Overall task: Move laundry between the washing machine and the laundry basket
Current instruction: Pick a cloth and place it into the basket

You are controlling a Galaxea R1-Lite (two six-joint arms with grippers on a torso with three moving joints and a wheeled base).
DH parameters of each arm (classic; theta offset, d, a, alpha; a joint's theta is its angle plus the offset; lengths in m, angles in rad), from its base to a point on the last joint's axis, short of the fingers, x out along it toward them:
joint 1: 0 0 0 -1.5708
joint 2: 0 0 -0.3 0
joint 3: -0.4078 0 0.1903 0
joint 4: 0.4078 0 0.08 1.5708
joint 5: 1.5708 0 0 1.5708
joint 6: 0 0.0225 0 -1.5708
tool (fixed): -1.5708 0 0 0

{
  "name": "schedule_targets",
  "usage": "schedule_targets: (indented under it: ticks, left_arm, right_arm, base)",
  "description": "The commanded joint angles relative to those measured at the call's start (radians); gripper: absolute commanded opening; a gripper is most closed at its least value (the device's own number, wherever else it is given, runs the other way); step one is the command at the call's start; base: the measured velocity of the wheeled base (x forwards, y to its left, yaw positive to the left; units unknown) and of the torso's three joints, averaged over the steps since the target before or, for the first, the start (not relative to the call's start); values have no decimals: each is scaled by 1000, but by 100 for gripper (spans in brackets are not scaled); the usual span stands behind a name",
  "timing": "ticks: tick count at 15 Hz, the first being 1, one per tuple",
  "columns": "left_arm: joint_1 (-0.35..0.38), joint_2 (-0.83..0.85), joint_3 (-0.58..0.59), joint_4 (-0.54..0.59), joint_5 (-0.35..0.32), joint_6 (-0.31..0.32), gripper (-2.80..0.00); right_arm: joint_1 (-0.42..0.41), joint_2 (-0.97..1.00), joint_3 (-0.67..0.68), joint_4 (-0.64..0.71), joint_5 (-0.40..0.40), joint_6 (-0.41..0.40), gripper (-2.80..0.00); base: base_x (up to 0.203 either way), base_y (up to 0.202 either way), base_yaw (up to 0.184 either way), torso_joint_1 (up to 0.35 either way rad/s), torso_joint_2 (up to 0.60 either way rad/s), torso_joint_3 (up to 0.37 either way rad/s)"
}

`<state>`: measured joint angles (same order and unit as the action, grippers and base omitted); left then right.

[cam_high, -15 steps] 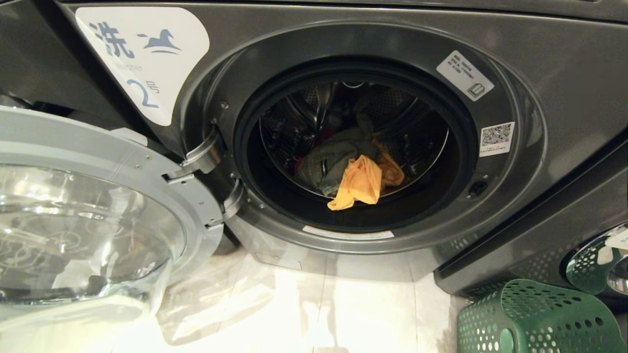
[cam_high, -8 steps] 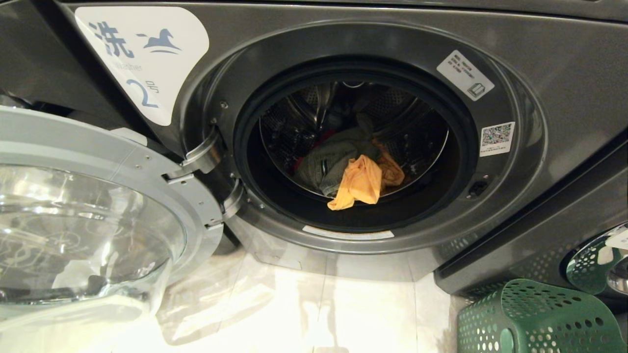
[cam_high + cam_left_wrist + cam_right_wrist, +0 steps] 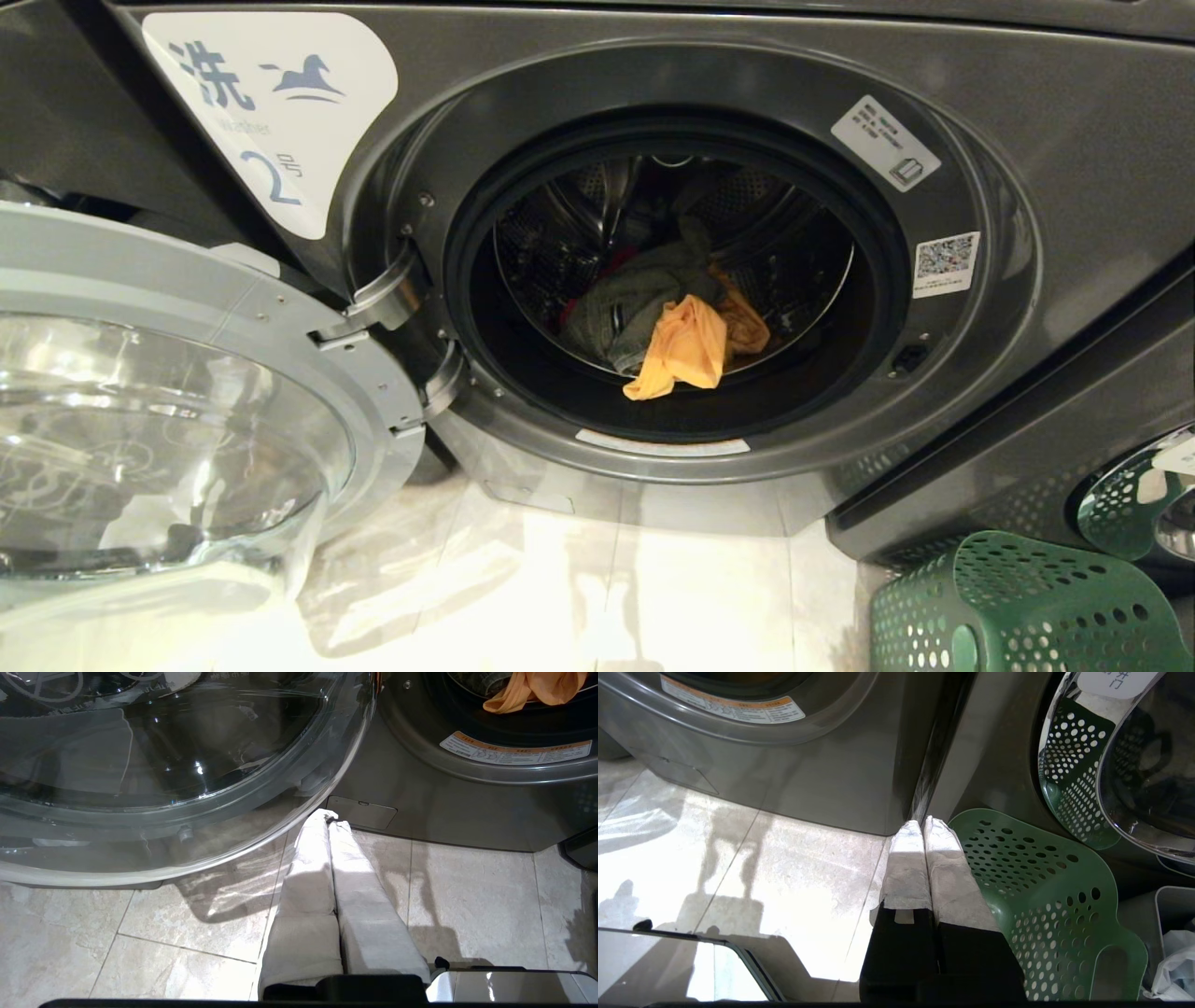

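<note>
Orange cloth (image 3: 686,350) draped over the drum lip could snag there; both grippers (image 3: 329,821) (image 3: 922,823) hang closed, empty.

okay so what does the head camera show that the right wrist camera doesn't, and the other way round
Only the head view shows the open drum with the orange garment over grey clothes, and the swung-open glass door. Only the right wrist view shows the right gripper, fingers pressed shut and empty, low over the floor tiles beside the basket. Both show the green laundry basket and the washing machine front.
</note>
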<state>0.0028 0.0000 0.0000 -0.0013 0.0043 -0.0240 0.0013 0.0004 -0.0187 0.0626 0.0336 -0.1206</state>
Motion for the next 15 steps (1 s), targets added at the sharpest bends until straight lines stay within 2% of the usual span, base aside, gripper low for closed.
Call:
schedule_targets:
  ticks: [1,4,7,8,10,12,14,15]
  left_arm:
    - [0,0,0,0,0,1,-280]
    - [0,0,0,1,0,3,-280]
    - [0,1,-1,1,-1,12,-280]
    - [0,2,0,3,-3,26,-280]
    - [0,1,0,3,-7,47,-280]
    - [0,0,0,3,-10,52,-280]
    - [0,0,0,3,-10,52,-280]
    - [0,0,0,3,-10,49,-280]
  right_arm:
    - [0,1,-1,0,4,-9,-280]
    - [0,0,-19,1,34,-111,-280]
    - [0,85,-221,51,124,-120,-280]
    - [0,166,-286,79,173,-120,-280]
    - [0,367,-391,120,345,-126,-280]
    - [3,547,-442,142,495,-171,-280]
    - [18,711,-443,154,568,-272,-280]
    - [64,786,-429,157,581,-329,-280]
  base:
    - [0,0,0,0,0,0]
    - [0,0,0,0,0,0]
    - [0,0,0,0,0,0]
    - [0,0,0,0,0,0]
    - [0,0,0,0,0,0]
    - [0,0,0,0,0,0]
    - [0,0,0,0,0,0]
    - [0,0,0,0,0,0]
